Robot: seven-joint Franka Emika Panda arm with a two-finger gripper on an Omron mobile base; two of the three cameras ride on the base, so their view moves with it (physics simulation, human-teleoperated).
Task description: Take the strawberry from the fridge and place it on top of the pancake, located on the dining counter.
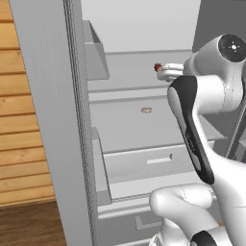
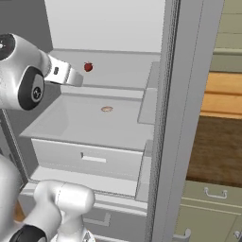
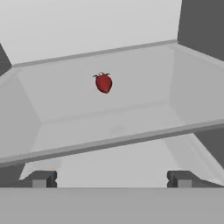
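- Fridge [image 2: 118, 28] is open; pale shelves and a drawer front visible inside in both base views.
- Strawberry [image 3: 103, 82] sits on the upper shelf [image 3: 144, 65], toward the back, resting on the shelf surface. Also seen at [image 1: 157, 67] and [image 2: 88, 67].
- Hand [image 3: 111, 178] is released: the two dark finger tips [image 3: 41, 178] stand wide apart at the bottom of the hand view, nothing between them.
- Hand is level with the upper shelf, in front of its front edge, pointing into the fridge. Strawberry is ahead of it, slightly left of centre in the hand view, well clear of the fingers, no contact.
- In the left base view the hand's white tip [image 1: 169, 71] is just right of the strawberry; in the right base view the white wrist [image 2: 66, 74] is just left of it. Apart, not touching.
- Small flat tan item [image 1: 146, 110] lies on the shelf below [image 2: 71, 120], near its middle; also at [image 2: 107, 109].
- Open fridge door [image 1: 53, 120] stands at left of the left base view, door bins on its inner face.
- Wood-panel wall [image 1: 19, 120] shows beyond the door.
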